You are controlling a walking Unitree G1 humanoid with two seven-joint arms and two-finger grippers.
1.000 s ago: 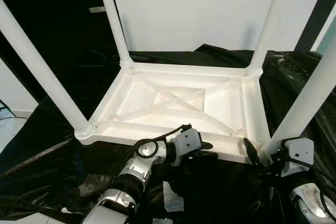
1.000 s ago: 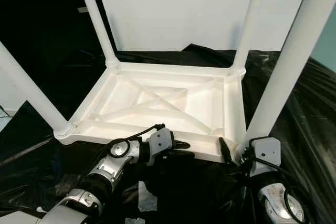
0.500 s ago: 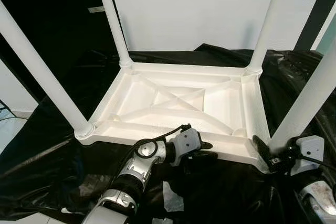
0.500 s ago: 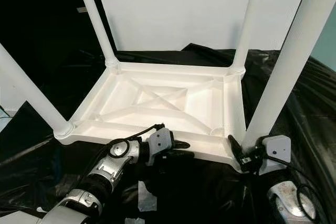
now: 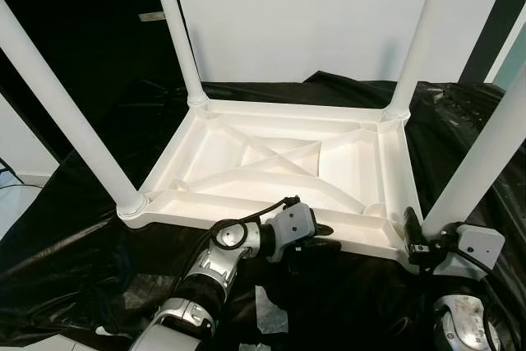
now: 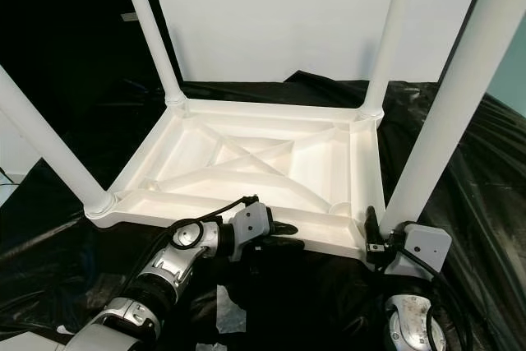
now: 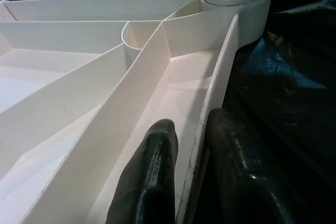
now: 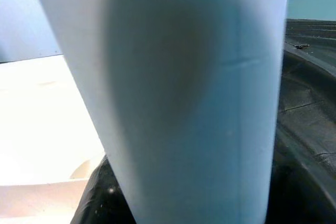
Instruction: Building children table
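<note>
Turned and shifted slightly over the last second: right gripper [image 5: 413,234], already at the foot of the near right leg. Nothing else shifted.

Lying upside down on a crinkled black plastic sheet [image 5: 99,277]: white plastic children's table [image 5: 205,150], ribbed underside up, four round white legs rising from the corner sockets. Near right leg [image 5: 477,162] seated in its socket, long axis running up and away from the gripper at its base, leaning slightly outward in the head views. Seen huge and blurred straight ahead in the right wrist view, so directly in line with that gripper; cannot tell whether clamped on it or merely set against it.

Further along the near rim, toward the middle: left gripper [image 5: 325,237], closed thinly on the rim wall, one black finger [image 7: 157,171] inside the tray, the other outside on the sheet side. Probably steadying the table.

Right arm by far the nearer to this leg; any twist or push home likely along the leg's own axis, down into the socket.
</note>
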